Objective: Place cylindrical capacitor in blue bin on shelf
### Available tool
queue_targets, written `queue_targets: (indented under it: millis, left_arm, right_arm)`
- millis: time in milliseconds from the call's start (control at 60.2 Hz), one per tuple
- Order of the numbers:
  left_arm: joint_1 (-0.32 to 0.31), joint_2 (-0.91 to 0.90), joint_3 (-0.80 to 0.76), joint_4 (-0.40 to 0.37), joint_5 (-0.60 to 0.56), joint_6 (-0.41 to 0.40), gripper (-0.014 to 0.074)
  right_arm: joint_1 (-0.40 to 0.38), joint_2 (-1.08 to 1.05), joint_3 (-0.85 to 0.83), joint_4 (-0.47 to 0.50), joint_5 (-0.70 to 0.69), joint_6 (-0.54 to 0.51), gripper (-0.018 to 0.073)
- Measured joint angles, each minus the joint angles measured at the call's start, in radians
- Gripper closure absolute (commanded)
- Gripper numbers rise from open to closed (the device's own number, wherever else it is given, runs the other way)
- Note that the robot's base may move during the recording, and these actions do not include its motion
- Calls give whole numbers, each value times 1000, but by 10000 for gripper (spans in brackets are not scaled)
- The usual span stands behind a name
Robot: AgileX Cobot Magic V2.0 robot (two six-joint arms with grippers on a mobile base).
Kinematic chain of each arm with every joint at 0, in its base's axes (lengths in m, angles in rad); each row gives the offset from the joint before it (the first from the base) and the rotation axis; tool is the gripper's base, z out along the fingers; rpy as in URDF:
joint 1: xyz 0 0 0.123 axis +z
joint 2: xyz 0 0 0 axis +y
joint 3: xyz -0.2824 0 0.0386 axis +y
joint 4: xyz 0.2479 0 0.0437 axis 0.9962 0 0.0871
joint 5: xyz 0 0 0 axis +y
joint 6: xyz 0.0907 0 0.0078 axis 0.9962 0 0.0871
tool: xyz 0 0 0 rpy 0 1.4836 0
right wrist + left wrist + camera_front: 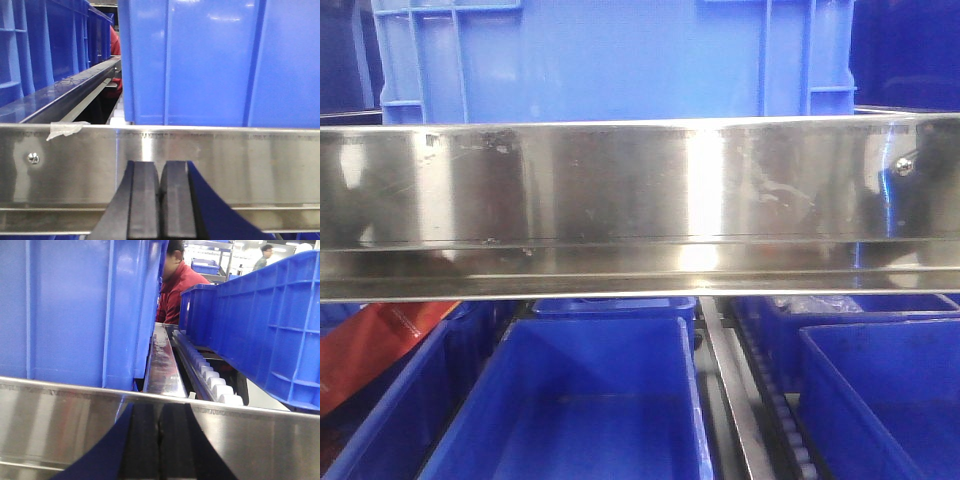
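Although three views are given, none of them shows the cylindrical capacitor, and nothing can be seen pinched between either pair of pads. In the front view a wide, shiny steel rail of the shelf (640, 205) crosses the whole frame, smeared and scratched, with one screw near its right end; it hides the lower part of a ribbed blue plastic bin (610, 60) on the level above, whose top is cut off by the frame edge. Below the rail an open, smooth-walled blue bin (575, 400) sits near centre, flanked by others cut off at the left and right, with a roller track running far-to-near between them. At far left something red-orange is too blurred to identify. The left wrist view shows the left gripper (160, 440) clenched, its black ribbed pads pressed together just in front of the rail, white rollers beyond, and a person in red (172, 287) partly hidden behind bins. The right gripper (161, 200) is likewise squeezed closed; a torn scrap of tape (67, 129) clings to the rail's upper edge. No writing is legible anywhere.
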Motion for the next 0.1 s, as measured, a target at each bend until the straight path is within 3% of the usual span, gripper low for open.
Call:
queue_targets:
  millis: [100]
  left_arm:
    - [0,0,0,0,0,0,707]
  right_arm:
    - [0,0,0,0,0,0,722]
